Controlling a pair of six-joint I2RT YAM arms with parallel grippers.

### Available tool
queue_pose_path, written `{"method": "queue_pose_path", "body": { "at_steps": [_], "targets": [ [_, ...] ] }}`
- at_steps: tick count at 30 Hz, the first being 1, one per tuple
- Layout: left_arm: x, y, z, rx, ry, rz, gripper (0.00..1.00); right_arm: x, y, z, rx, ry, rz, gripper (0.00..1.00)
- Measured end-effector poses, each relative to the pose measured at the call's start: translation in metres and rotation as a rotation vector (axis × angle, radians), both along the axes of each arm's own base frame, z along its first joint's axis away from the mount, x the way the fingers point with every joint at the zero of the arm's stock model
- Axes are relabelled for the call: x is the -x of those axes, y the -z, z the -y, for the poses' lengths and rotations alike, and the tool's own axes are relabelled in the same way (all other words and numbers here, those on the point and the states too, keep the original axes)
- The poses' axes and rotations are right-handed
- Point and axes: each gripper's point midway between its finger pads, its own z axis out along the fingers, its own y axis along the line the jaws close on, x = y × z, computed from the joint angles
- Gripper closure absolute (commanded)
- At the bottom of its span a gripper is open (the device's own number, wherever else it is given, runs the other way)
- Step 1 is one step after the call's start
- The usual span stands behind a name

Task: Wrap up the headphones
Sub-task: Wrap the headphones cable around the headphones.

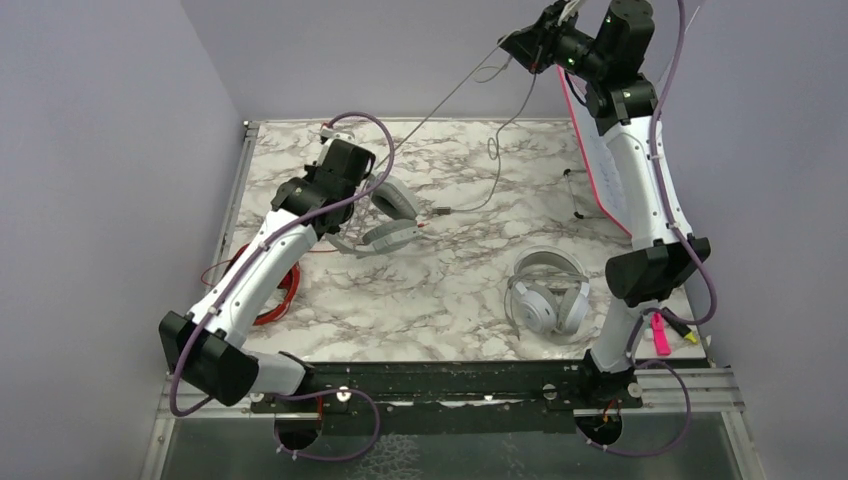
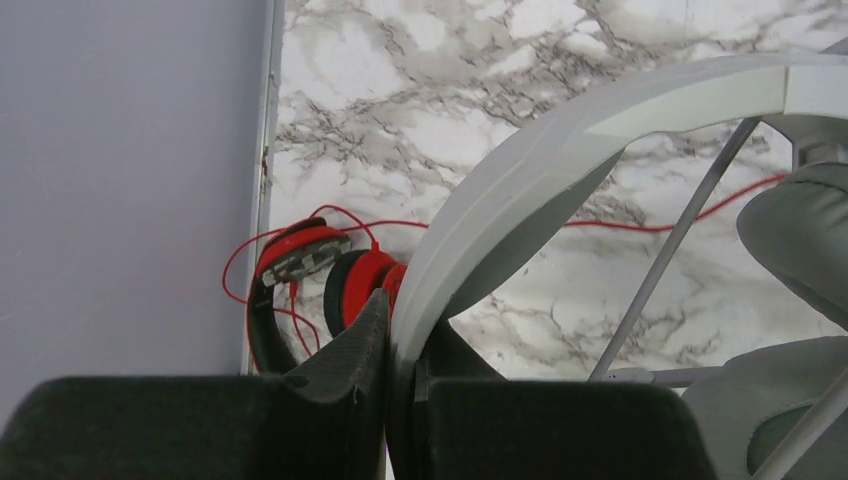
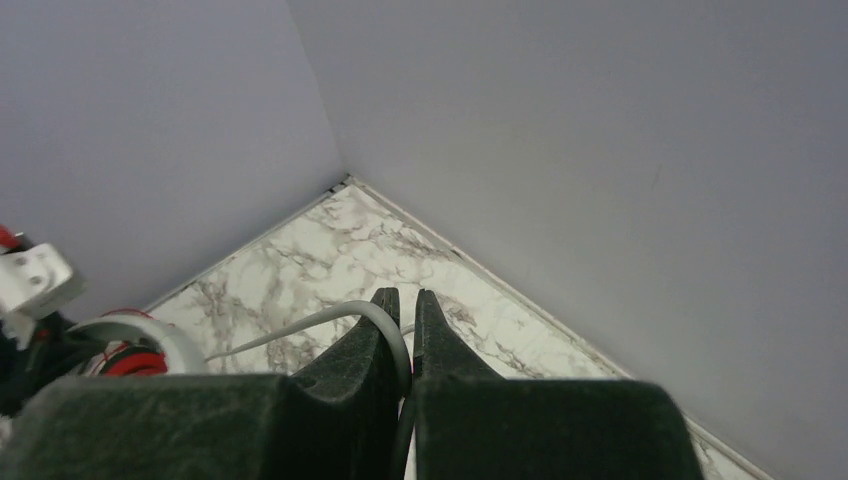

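While the left gripper (image 2: 400, 335) clamps the band (image 2: 600, 120) of the light grey headphones (image 1: 392, 228) over the table's (image 1: 450, 290) left half, the right gripper (image 3: 403, 310) pinches their cable (image 3: 300, 325) taut high above its far edge. The winding looks barely begun, so the next move is probably to loop that cable round the band.

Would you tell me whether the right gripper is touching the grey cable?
Touching. The right wrist view shows the grey cable pinched between the closed fingers of the right gripper.
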Motion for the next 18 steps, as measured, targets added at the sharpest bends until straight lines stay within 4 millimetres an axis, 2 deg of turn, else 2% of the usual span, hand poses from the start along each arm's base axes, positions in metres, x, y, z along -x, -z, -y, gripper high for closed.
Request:
{"method": "queue_pose_path", "body": {
  "at_steps": [4,9,11,14,18],
  "targets": [
    [-0.032,0.006,-0.009,0.004,-0.049,0.030,1.00,0.026,-0.014,-0.007,-0.010,-0.067,0.012,1.00],
    [-0.078,0.002,-0.017,0.010,-0.109,0.055,1.00,0.064,-0.024,-0.035,-0.036,-0.191,-0.001,1.00],
    [-0.096,-0.003,-0.022,0.020,-0.138,0.073,1.00,0.083,-0.027,-0.053,-0.040,-0.243,0.004,1.00],
    [-0.125,-0.012,-0.030,0.053,-0.187,0.110,1.00,0.121,-0.027,-0.092,-0.039,-0.347,0.002,1.00],
    [-0.167,-0.027,-0.041,0.162,-0.249,0.169,1.00,0.184,-0.010,-0.145,-0.019,-0.487,-0.025,1.00]
  ]
}}
